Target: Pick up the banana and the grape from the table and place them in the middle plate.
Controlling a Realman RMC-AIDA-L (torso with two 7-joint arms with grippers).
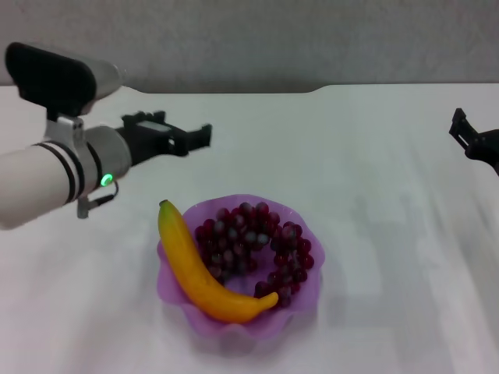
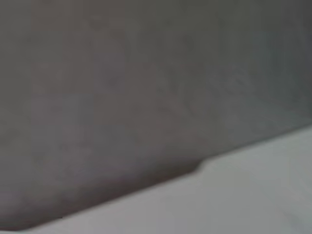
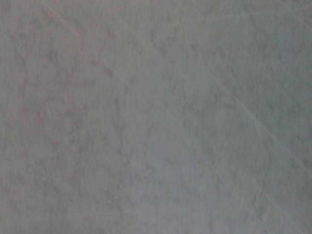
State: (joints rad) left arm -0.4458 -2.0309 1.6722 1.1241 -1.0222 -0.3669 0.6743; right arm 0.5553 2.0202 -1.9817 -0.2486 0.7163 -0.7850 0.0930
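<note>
In the head view the light-purple scalloped plate point(image 1: 300, 300) sits on the white table point(image 1: 374, 156) near the front middle. The yellow-orange banana point(image 1: 189, 269) lies in it along its left side, its dark-green stem tip over the rim. The bunch of dark red-purple grapes point(image 1: 253, 241) lies in the plate to the right of the banana. My left gripper point(image 1: 199, 136) hangs above the table, behind and to the left of the plate, holding nothing. My right gripper point(image 1: 461, 128) is at the far right edge, away from the plate.
The table's back edge meets a grey wall point(image 1: 257, 39). The left wrist view shows only that wall point(image 2: 122, 87) and a strip of table point(image 2: 253, 195). The right wrist view shows only the grey wall point(image 3: 156, 117).
</note>
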